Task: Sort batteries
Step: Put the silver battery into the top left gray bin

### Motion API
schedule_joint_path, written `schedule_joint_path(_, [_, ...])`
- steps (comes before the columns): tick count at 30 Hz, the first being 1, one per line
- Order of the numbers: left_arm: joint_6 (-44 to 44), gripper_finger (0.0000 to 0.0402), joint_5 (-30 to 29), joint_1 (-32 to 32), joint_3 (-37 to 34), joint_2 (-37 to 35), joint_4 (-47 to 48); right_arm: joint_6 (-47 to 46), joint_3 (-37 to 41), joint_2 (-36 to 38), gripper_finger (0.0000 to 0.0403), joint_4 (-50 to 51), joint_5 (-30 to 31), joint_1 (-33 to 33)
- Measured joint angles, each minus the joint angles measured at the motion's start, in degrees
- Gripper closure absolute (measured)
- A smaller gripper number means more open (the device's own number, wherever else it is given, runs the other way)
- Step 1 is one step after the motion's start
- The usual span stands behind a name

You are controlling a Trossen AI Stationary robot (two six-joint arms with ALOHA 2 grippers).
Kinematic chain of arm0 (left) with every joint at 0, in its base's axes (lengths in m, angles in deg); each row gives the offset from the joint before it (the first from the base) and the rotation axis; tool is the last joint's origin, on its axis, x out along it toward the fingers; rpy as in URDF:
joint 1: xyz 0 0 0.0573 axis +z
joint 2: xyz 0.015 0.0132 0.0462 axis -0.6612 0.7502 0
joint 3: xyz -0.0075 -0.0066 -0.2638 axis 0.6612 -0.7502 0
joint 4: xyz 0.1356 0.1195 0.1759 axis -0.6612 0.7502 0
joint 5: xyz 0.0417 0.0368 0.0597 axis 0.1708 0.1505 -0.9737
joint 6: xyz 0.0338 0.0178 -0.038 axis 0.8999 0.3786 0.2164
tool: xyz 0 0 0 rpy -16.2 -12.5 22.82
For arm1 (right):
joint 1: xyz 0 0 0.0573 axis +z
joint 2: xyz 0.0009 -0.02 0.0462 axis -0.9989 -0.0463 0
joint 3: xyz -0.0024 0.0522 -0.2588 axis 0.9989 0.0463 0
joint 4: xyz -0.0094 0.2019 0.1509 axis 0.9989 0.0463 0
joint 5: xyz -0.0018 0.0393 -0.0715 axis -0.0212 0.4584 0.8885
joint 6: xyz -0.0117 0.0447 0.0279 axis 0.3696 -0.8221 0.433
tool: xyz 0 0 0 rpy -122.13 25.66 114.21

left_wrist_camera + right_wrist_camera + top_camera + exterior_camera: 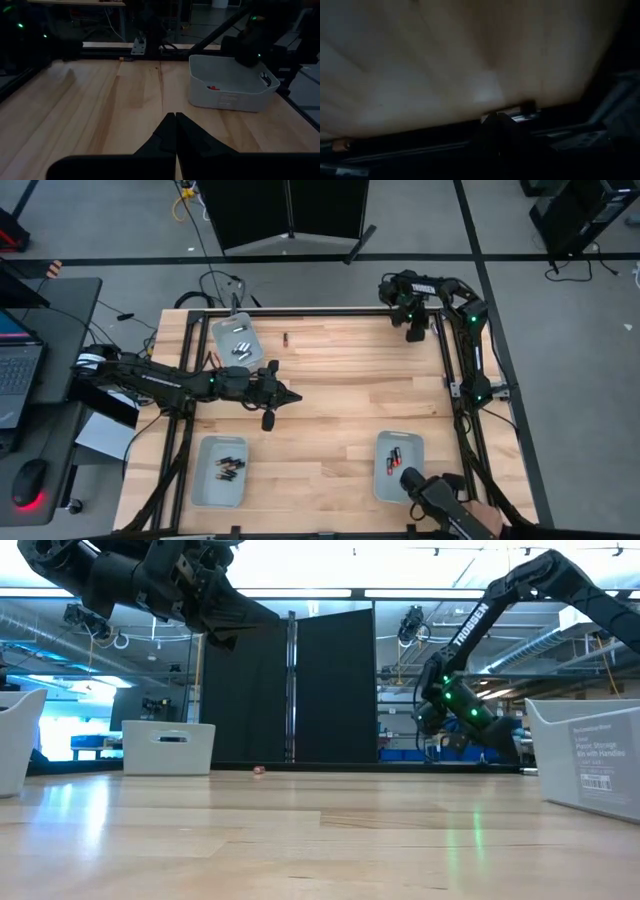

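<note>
One small dark battery [286, 338] lies loose on the wooden table near its far edge, and the low view shows it as a speck [259, 769]. Silvery batteries [240, 345] lie in the far-left tray [222, 330]. More batteries [228, 467] lie in the near-left tray [205, 485]. Red-ended batteries [392, 460] lie in the near-right tray [412, 442]. My left gripper [292, 396] hovers shut above the table's middle left, its fingertips together [175, 122]. At the far right corner, my right gripper [415, 332] points down, shut [497, 117], and holds nothing.
Black frame rails [445, 360] run along the table's edges. A dark object [425, 488] with a person's hand [485, 518] behind it reaches over the near-right tray's near end. A laptop and a mouse sit on a side desk to the left [20, 380].
</note>
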Motion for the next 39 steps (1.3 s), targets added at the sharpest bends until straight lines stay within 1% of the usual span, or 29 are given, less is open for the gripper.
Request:
schedule_joint_path(3, [0.0,0.0396,0.0,0.0,0.0,0.0,0.0,-0.4,-0.9,0.1,0.0395,0.2,0.3,-1.2])
schedule_joint_path(5, [0.0,0.0396,0.0,0.0,0.0,0.0,0.1,-1.0,-0.7,-0.2,0.0395,0.6,1.6,-2.2])
schedule_joint_path(6, [0.0,0.0396,-0.1,0.0,0.0,0.0,0.1,-1.2,-0.9,-0.6,0.0395,0.8,2.9,-2.5])
schedule_joint_path(12, [0.0,0.0396,-0.3,0.0,0.0,0.0,0.2,-2.6,-0.7,-5.1,0.0395,1.8,3.8,-2.7])
schedule_joint_path(15, [0.0,0.0396,-0.3,0.0,0.0,0.0,0.2,-3.9,-0.9,-6.0,0.0395,1.9,4.0,-2.7])
schedule_joint_path(18, [0.0,0.0396,-0.4,0.0,0.0,0.0,0.1,-3.1,-0.8,-5.5,0.0395,1.7,3.7,-2.7])
schedule_joint_path(23, [0.0,0.0396,-0.6,0.0,0.0,0.0,0.0,0.5,-0.6,-2.2,0.0395,1.6,-0.5,-1.8])
schedule_joint_path(25, [0.0,0.0396,-0.6,0.0,0.0,0.0,0.0,0.4,-0.6,-0.7,0.0395,1.7,-0.9,-1.6])
schedule_joint_path(31, [0.0,0.0396,-0.6,0.0,0.0,0.0,0.1,-3.0,-1.6,-0.2,0.0395,1.1,4.2,-2.9])
schedule_joint_path(39, [0.0,0.0396,-0.6,0.0,0.0,0.0,0.1,-7.9,-1.9,-5.0,0.0395,5.8,8.5,-4.7])
